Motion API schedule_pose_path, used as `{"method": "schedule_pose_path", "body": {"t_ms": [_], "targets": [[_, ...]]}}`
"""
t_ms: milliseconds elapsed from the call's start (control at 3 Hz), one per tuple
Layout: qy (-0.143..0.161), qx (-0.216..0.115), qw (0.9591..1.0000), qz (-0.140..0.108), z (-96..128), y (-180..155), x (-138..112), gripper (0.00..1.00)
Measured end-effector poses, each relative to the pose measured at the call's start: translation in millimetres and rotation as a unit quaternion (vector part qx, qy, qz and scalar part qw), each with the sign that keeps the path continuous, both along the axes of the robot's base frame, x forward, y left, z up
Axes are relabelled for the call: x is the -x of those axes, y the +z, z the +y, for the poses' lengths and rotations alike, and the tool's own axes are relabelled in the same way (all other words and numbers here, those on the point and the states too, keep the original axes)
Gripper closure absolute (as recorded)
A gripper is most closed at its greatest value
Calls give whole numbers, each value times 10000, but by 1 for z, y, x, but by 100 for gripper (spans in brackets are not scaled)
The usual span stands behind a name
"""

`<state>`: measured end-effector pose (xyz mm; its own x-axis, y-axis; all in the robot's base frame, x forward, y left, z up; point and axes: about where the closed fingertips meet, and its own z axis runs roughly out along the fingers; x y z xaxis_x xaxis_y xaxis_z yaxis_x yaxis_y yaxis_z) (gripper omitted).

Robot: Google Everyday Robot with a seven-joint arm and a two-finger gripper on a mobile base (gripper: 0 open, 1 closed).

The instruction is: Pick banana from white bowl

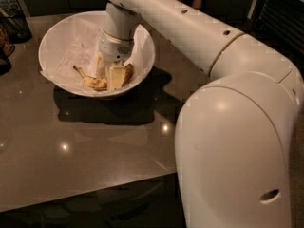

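one claw (pixel 108 78) reaches down into the white bowl (pixel 53 38) on the dark bench (pixel 71 146) and seems to be closing around the speckled banana (pixel 95 83).

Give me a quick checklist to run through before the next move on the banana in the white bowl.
1. Gripper is down inside the white bowl, at the middle of the banana: ok.
2. Secure hold on the banana: cannot tell.
3. Banana raised off the bowl's bottom: not ok, it lies low in the bowl.
4. Paper lining free of the gripper: cannot tell.
5. Bowl rests flat on the table, well in from the near edge: ok.
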<state>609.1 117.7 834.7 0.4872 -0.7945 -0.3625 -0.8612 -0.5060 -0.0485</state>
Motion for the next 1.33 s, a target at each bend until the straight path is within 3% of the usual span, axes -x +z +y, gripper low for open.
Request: {"method": "schedule_pose_path", "body": {"t_ms": [667,1333], "targets": [[0,0,10000,0,0,0,0,99],[-50,-7,9999,-103,3,9,0,100]]}}
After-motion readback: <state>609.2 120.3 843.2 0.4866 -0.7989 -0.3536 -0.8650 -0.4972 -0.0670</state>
